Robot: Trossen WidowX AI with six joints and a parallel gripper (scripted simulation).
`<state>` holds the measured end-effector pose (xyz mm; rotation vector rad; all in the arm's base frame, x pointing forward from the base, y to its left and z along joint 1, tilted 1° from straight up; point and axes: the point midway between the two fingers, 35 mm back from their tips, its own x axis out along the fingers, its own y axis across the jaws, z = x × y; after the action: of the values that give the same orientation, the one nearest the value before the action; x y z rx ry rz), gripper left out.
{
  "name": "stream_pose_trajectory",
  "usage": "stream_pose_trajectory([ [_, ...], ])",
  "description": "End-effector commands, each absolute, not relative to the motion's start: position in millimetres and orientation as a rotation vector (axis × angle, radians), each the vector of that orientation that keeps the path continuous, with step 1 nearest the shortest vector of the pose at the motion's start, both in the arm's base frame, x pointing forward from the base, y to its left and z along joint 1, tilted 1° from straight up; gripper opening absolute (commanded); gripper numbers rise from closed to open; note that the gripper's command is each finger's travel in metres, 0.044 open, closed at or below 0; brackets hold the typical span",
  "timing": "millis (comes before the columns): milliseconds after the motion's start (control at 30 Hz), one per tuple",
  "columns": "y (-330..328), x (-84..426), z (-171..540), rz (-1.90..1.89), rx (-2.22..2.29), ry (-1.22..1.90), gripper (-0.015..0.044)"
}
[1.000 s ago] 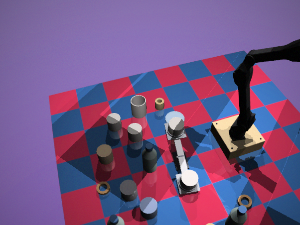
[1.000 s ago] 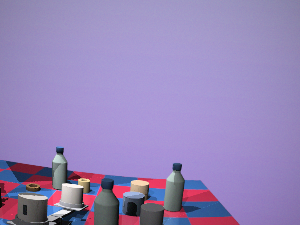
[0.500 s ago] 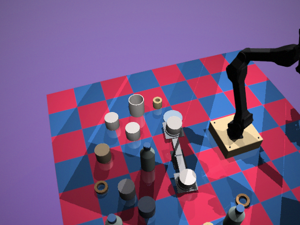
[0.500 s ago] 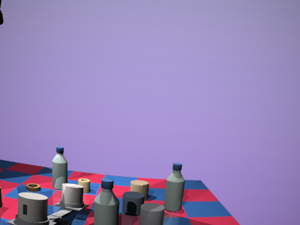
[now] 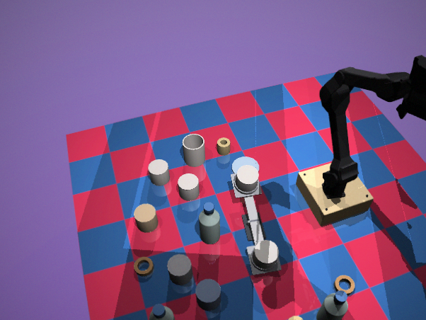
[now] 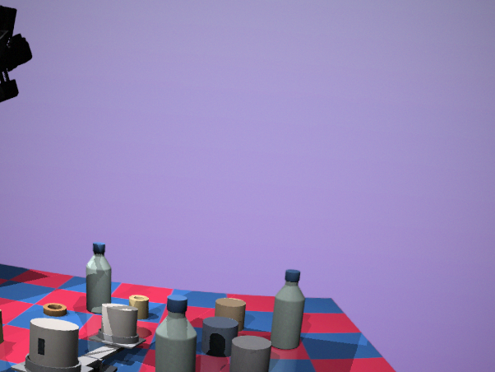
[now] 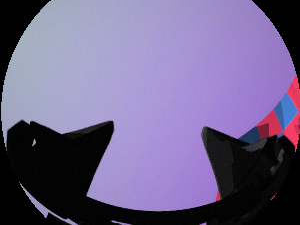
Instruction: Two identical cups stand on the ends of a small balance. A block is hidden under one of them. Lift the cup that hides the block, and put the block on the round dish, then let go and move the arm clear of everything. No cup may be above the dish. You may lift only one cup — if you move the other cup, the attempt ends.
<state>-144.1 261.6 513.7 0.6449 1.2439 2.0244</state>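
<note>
Two pale grey cups stand on the balance's end plates. The cup on the far end (image 5: 247, 177) (image 6: 62, 343) shows a small dark slot in the exterior view. The other cup (image 5: 266, 253) (image 6: 119, 322) stands on the near end. The balance's beam (image 5: 251, 209) (image 6: 98, 356) joins the plates; its tilt is hard to tell. The round pale blue dish (image 5: 245, 161) lies just behind the far cup, partly hidden by it. No block is visible. My gripper (image 7: 159, 129) is open and empty, raised high at the right edge of the top view, away from both cups.
A bottle (image 5: 209, 226) (image 6: 176, 343) stands left of the balance, with several cylinders, a hollow grey cup (image 5: 194, 156) and a small yellow tube (image 5: 223, 149) beyond. A ring (image 5: 336, 285) and another bottle (image 5: 332, 309) (image 6: 99, 284) are at front right. My tan base (image 5: 347, 209) is on the right.
</note>
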Motion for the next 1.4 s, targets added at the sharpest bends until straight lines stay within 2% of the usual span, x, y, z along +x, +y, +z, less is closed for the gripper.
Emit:
stream_pose_trajectory([
  [0,272,-121,493,1.903,0.636,1.193,0.0440],
  [667,273,15,387,1.261,0.537,0.945,0.0440],
  [1367,182,128,277,0.593,0.281,0.784,0.0440],
])
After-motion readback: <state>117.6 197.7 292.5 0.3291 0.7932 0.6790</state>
